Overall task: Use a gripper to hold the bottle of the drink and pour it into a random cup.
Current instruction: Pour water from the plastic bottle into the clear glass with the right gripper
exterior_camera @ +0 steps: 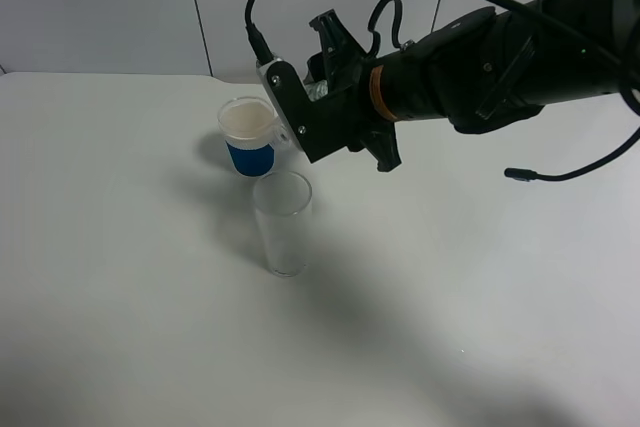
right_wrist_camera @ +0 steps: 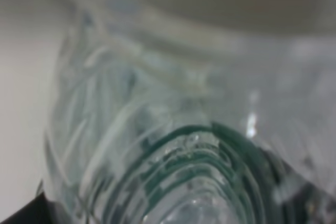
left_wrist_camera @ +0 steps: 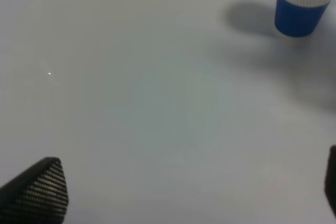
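Filling the right wrist view almost edge to edge, the bottle (right_wrist_camera: 194, 177) sits in the right gripper (exterior_camera: 308, 119), whose jaws show only as dark slivers at either side of it. I judge them closed on the bottle, since it is carried clear of the counter (exterior_camera: 120, 247). From the high camera the arm hides nearly all of the bottle, which hangs tilted just behind and above the glass (exterior_camera: 283, 222) and right beside the rim of the paper cup (exterior_camera: 248, 137) with the blue sleeve. The main risk is aim. The gripper sits between the two cups, and I cannot tell where the bottle's mouth points, so drink could land on the counter or in the wrong cup. A tall, light glass would also tip if the descending arm nudged it, and thin plastic may buckle or slip under the squeeze. The bottle itself looks clear and ribbed, with green-tinged rings at its middle and bright streaks of glare. How full it is cannot be read. Far off to the other side, the left gripper (left_wrist_camera: 184, 195) is spread wide over bare counter, holding nothing.
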{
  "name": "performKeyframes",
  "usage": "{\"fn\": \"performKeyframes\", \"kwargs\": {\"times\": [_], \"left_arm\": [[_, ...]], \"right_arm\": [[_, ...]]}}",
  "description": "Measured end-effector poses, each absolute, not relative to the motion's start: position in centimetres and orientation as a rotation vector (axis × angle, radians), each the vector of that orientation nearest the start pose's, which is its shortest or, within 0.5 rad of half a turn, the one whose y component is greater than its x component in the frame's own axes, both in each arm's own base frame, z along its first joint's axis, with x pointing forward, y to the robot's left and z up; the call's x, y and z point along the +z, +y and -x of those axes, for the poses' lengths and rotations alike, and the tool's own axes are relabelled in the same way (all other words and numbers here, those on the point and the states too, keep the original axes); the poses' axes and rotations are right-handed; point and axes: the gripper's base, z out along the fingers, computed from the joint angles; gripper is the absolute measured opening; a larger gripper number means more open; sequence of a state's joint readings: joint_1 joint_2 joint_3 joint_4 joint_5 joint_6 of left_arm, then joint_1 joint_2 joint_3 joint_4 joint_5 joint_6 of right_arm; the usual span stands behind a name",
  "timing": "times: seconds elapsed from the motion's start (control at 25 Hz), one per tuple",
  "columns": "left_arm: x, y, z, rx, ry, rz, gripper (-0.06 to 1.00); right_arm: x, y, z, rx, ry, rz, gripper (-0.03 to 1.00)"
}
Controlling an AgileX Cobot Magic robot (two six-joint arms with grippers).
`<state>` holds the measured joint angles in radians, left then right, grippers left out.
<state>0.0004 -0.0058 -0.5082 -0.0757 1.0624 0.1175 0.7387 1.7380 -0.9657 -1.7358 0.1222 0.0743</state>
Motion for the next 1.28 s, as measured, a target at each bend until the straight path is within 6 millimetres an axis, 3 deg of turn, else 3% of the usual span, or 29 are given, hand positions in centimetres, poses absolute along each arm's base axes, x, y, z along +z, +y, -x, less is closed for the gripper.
{"fn": "performKeyframes", "kwargs": {"times": [1.28], "left_arm": [[28.0, -0.6, 0.7, -0.015, 2.026, -0.123, 0.99]], "right_arm": [[19.3, 24.9, -26.8, -0.817, 0.633, 2.266, 0.57]]}}
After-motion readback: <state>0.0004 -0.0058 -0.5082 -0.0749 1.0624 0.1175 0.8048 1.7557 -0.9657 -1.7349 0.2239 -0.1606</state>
